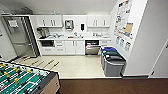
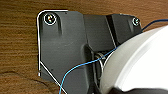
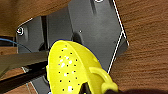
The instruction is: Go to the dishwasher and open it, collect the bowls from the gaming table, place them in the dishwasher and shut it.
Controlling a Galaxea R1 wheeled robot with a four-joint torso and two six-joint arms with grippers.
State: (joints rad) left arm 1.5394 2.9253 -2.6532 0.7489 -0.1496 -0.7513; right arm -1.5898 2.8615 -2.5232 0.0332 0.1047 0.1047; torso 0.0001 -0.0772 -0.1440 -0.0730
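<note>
Dishwasher [image 1: 92,47] open ahead; I'm carrying white bowl [image 2: 140,65] left, yellow bowl [image 3: 72,67] right, fingers' grip unclear; approach next.

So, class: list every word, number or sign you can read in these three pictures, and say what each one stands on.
No text can be read.
Posters on the right wall: print too blurred.
Paper on the fridge: too blurred.
Wall dispenser: no legible label.
White bowl and yellow perforated bowl: no markings visible.

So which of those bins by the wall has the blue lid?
The farthest bin, closest to the dishwasher. The middle one's lid is green; the nearest's is dark grey.
</note>
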